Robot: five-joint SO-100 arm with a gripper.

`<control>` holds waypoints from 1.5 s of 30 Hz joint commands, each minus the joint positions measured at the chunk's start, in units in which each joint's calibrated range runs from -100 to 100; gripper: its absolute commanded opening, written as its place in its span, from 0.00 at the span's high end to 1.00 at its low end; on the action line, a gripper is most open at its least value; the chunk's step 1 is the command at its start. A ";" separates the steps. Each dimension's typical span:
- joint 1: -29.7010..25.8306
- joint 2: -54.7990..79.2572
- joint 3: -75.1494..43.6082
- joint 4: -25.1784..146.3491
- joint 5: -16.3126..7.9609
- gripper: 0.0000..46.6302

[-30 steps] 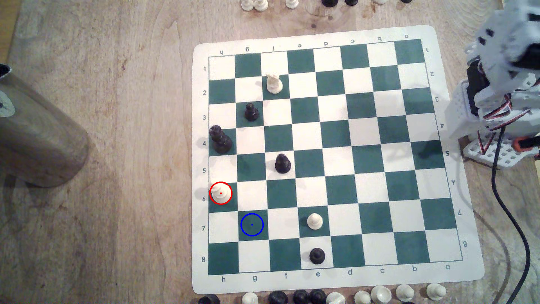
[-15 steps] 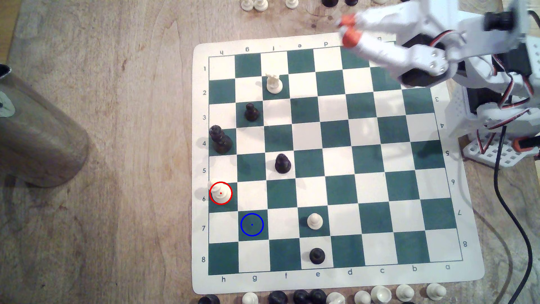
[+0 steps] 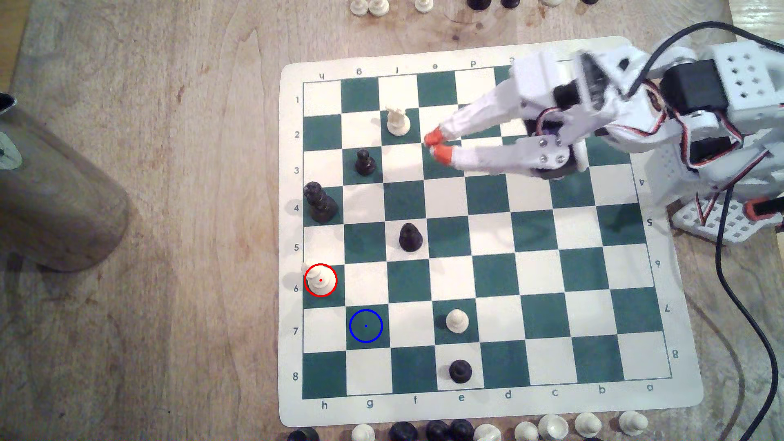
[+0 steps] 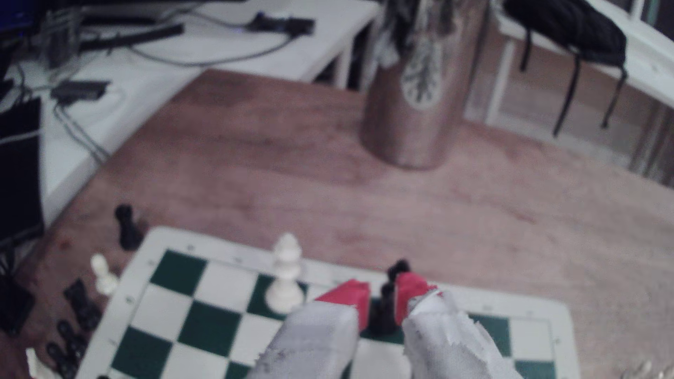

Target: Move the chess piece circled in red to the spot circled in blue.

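The chess piece circled in red [image 3: 320, 280] stood upright on a green square at the exterior view's left edge of the board [image 3: 687, 339], in the row marked 6. The spot circled in blue [image 3: 365, 325] was the green square one row lower and one column to the right in that view, and nothing stood on it. The gripper [image 3: 437, 146] was over the upper middle of the board, well apart from both of them, just to the right of a white piece with a jagged top [image 3: 398, 121]. Its orange fingertips [image 3: 443, 153] were close together with only a narrow gap, and they held nothing. In the wrist view a black piece [image 4: 386, 302] showed through this gap, farther away on the board. A metal cup [image 3: 55, 199] stood on the wooden surface [image 3: 191, 212] far to the left.
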 commanded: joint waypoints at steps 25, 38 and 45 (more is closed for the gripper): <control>-5.44 48.86 -40.44 6.28 -4.44 0.72; -5.99 62.44 -49.42 0.46 -5.91 0.72; -5.28 68.81 -52.86 -1.75 -5.91 0.72</control>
